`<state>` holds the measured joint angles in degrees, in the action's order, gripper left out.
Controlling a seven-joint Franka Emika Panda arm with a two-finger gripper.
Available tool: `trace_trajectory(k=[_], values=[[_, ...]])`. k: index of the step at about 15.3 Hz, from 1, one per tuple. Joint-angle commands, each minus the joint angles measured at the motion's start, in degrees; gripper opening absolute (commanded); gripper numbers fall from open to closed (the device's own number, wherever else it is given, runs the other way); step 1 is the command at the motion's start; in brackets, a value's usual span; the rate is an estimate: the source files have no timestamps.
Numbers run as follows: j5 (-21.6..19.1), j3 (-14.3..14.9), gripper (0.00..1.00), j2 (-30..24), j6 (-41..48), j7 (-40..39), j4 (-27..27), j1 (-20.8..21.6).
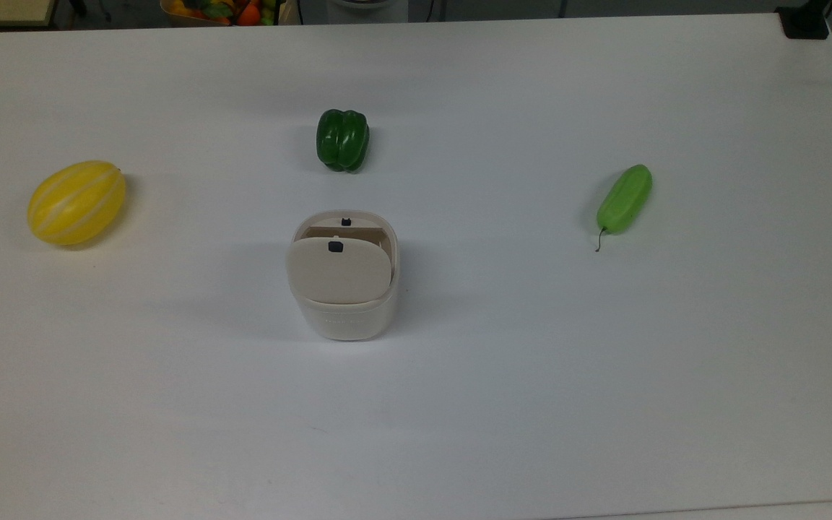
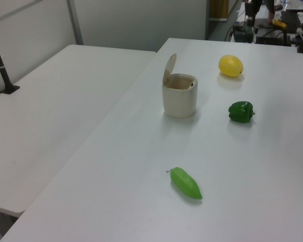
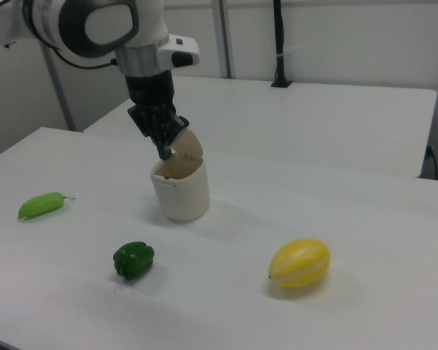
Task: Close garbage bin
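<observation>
While the robot's black gripper (image 3: 163, 149) hangs tip down well away from the open mouth of the small off-white plastic bin (image 3: 181, 191), it is closed, and it holds nothing that I can see. Its tip only looks close to the flat beige lid (image 3: 190, 144) in the right view; it is far from it and not touching it.

That lid stands almost straight up from its hinge. The hinge side of the bin faces the big white table's (image 3: 350, 219) far edge in the right view. So the lid lies past the gripper, away from the dark green toy pepper (image 3: 133, 260).

I think the gripper must get behind the lid's top and push it down toward the pepper side.

The bin sits near the middle of the table. A yellow striped melon (image 3: 299, 264) and a long light green vegetable (image 3: 41, 205) lie well apart from it, one near each end.
</observation>
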<state>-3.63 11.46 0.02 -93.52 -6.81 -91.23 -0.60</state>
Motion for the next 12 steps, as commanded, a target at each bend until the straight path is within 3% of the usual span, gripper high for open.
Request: trace_trajectory(k=[1, 4, 6, 12], values=[[-4.5, 0.3, 0.0, 5.9, -5.5, -1.4, 4.6, 0.4], [-4.9, 0.1, 0.0, 8.0, -11.2, -1.6, 5.9, 0.8], [-7.3, -0.4, 0.0, 8.4, -17.7, -1.8, 5.7, 1.0], [-12.6, -0.4, 0.0, 10.9, -28.3, -1.3, 5.9, 6.3]])
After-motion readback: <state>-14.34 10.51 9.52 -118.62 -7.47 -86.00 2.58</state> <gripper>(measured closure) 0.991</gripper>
